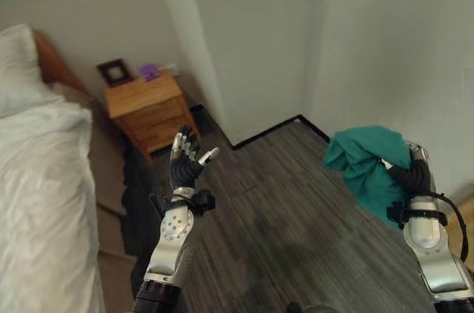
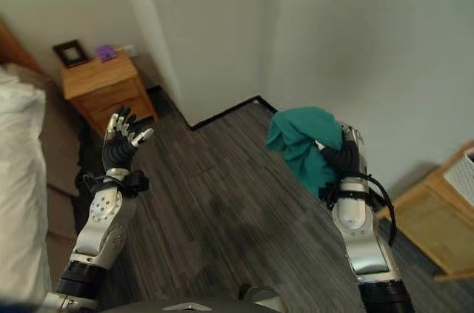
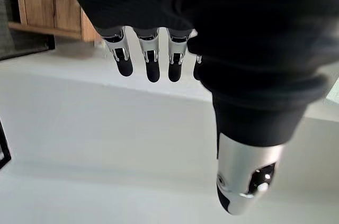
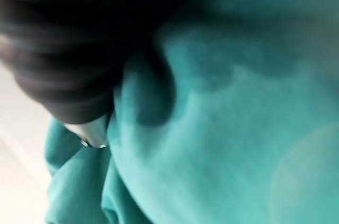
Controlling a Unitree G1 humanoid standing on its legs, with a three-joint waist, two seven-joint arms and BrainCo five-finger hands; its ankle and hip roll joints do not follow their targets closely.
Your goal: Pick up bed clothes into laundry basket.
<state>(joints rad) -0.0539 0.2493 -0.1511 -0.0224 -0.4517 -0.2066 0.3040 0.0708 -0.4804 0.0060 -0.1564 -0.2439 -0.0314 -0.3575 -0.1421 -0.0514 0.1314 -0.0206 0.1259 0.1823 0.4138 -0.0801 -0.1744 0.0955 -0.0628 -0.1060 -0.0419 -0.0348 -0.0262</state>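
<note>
Left eye view: small bedroom corner with a dark wood-plank floor (image 1: 296, 209) and plain pale walls (image 1: 259, 32). The bed (image 1: 37, 180) with white bedding runs down the left edge, and a little wooden nightstand (image 1: 144, 109) sits in the corner beside it, with a dark picture frame (image 1: 115, 71) and something small and purple (image 1: 150, 71) on top. The teal garment (image 1: 366, 161) is up in the air over the floor on the right, bunched into a lump with its long side hanging roughly straight down. The right robot hand (image 1: 404, 169) is wrapped into it from behind, so it's clearly got a grip on the cloth. The left robot hand (image 1: 187, 157) is raised near the nightstand, palm facing inward, fingers spread loose, nothing in it.

Right eye view: same deal, plus a light wooden piece of furniture (image 2: 437, 217) at the right edge, with a white woven thing (image 2: 463, 172) on it that I can't make out properly.

Left wrist view: fingers (image 3: 152, 57) straight and apart, thumb out, pale wall and the wooden nightstand past them.

Right wrist view: teal cloth pressed right up against the hand's dark cover (image 4: 63, 49), folds everywhere.
</note>
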